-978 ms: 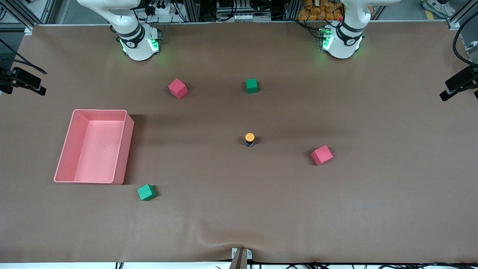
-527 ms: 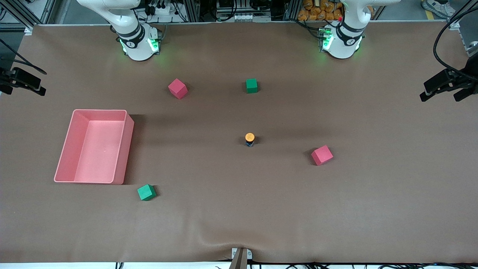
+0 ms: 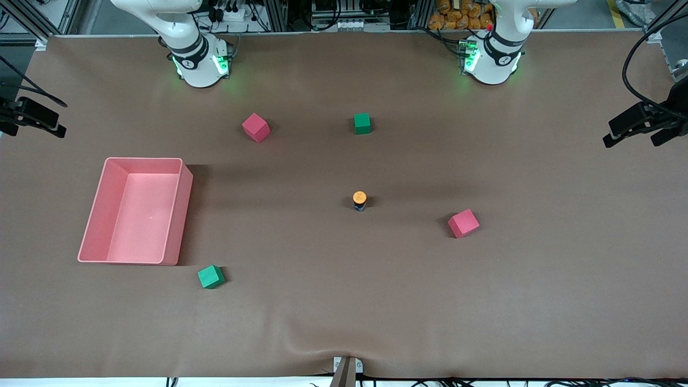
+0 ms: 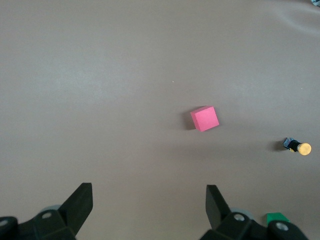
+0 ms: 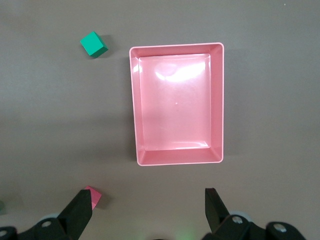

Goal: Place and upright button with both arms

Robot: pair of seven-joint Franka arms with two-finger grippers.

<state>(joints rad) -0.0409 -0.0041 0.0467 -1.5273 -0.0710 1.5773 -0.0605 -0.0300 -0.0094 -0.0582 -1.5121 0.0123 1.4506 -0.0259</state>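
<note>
Even, bright overhead light; soft shadows trail from the shallow pink plastic tray (image 3: pixel 134 210) toward the left arm's end. Glare, probably lamp reflection, whitens its floor; frames sharp.

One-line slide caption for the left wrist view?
Open left gripper high over the brown table, with a pink-red cube, the button and a green cube's corner below.

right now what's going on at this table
Nothing is being handled yet. The button stands on the table near its middle, orange cap up, untouched. Both arms are raised with fingers open: the left gripper hangs high over the left arm's end of the table, above a pink cube, and the right gripper hangs over the pink tray, which is empty. Another pink cube and two green cubes lie scattered around.
</note>
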